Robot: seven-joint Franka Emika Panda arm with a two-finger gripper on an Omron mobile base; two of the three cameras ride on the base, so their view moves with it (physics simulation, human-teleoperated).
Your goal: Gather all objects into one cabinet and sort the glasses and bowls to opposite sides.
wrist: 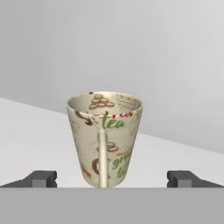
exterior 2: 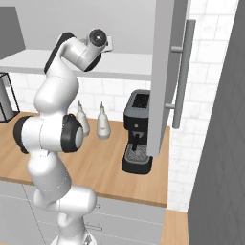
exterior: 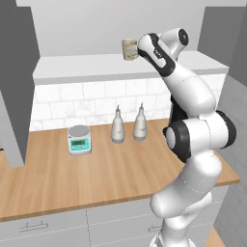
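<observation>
Item: cream-beige tumbler (wrist: 105, 140), printed with "tea" lettering and brown rings. You are looking at it standing upright on the white shelf floor (wrist: 30, 131) of the open wall cabinet, with the pale grey back wall behind it. Its long axis is running vertically, mouth up.

Item: gripper (wrist: 113, 178). Its jaws are standing wide apart, one dark fingertip (wrist: 41, 178) showing to each side of the tumbler's base, neither touching it. In the hand view the tumbler is sitting straight ahead, between the fingertips and a little beyond them. By that, a short forward advance should be bringing the wall between the pads before you close; the approach is running across the tumbler's axis, which suits a side grip.

Item: arm. In the left base view it is reaching up to the shelf, wrist just beside the tumbler (exterior: 129, 49).

Item: countertop stock, untouched: two grey-white bottles (exterior: 118, 126), a small scale (exterior: 79, 140), a black coffee machine (exterior 2: 138, 131).
</observation>
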